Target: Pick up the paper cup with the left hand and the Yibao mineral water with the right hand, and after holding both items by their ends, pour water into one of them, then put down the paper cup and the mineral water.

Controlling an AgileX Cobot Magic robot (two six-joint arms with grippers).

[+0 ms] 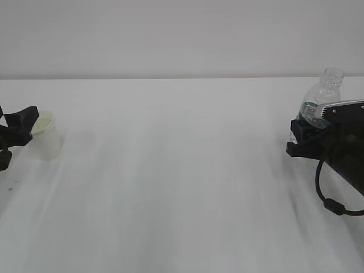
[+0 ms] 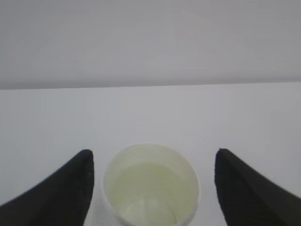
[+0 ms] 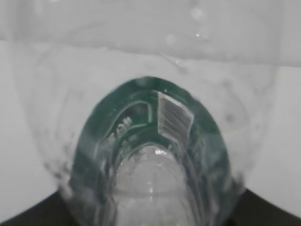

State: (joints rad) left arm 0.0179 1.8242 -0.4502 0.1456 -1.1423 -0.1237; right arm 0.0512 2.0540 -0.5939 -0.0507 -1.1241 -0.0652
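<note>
The paper cup [image 1: 48, 138] stands on the white table at the far left, white outside and pale cream inside. In the left wrist view the cup [image 2: 150, 186] sits between the two black fingers [image 2: 61, 193] with a gap on each side. My left gripper [image 1: 20, 128] [image 2: 153, 152] is open around it. The Yibao mineral water [image 1: 319, 99], clear with a dark green label and no cap, leans with its neck up and to the right. My right gripper [image 1: 304, 139] [image 3: 150, 209] is shut on its lower part. The bottle [image 3: 155, 141] fills the right wrist view.
The white table [image 1: 182, 170] stretches between the two arms, with a pale wall behind it. A black cable [image 1: 330, 202] loops below the right arm. A few small dark specks [image 1: 12, 183] lie on the table near the left edge.
</note>
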